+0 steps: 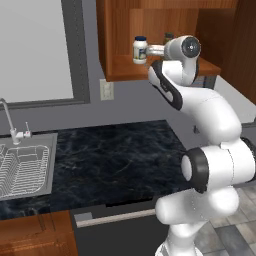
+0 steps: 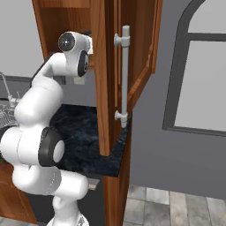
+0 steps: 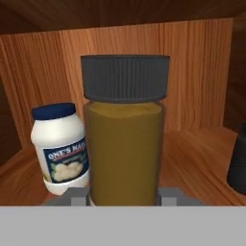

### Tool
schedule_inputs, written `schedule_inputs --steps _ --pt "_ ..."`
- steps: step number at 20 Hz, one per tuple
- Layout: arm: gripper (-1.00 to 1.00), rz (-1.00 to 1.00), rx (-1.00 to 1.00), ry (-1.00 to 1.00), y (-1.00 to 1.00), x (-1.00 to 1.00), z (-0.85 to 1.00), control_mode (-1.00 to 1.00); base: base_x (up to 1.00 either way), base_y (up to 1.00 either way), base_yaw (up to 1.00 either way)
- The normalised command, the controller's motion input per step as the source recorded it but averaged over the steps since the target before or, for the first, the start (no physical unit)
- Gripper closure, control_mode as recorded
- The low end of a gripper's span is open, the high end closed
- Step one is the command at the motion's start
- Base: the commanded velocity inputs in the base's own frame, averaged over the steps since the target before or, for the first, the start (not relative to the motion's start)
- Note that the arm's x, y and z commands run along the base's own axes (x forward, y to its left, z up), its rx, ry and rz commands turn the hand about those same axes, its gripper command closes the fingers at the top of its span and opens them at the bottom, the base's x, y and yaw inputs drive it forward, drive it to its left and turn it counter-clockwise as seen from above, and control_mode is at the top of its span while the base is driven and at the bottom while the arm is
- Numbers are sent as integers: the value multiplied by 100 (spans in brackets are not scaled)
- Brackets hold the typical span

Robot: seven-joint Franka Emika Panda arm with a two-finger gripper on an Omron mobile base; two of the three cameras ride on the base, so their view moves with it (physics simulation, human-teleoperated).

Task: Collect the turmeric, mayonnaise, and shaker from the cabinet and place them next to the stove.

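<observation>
Turmeric bottle (image 3: 125,139) standing on cabinet (image 3: 202,149) shelf, mid-floor | gripper (image 3: 125,196) closing its fingers on bottle's sides | mayonnaise jar (image 3: 60,146) sitting beside it, toward shelf's back

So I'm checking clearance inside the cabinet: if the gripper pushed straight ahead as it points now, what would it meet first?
The gripper is already shut on the turmeric, so that bottle leads; behind it, probably the cabinet back wall, depth unclear.

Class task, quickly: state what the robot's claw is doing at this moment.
Claw: closed on the turmeric inside the cabinet, beside the mayonnaise.
</observation>
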Motion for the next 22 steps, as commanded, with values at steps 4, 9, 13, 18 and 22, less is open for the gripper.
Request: schedule_inputs --steps 4,9,13,18,22 --pt "100 0 0 -12 0 -91 -8 -100 0 0 0" --pt "100 0 0 -3 0 -97 -1 -100 0 0 0" --pt "100 0 0 0 2 -99 13 -100 0 0 0" --pt "100 -1 -3 3 17 -93 7 -100 0 0 0" --pt "100 0 -9 3 15 -77 -9 -100 0 0 0"
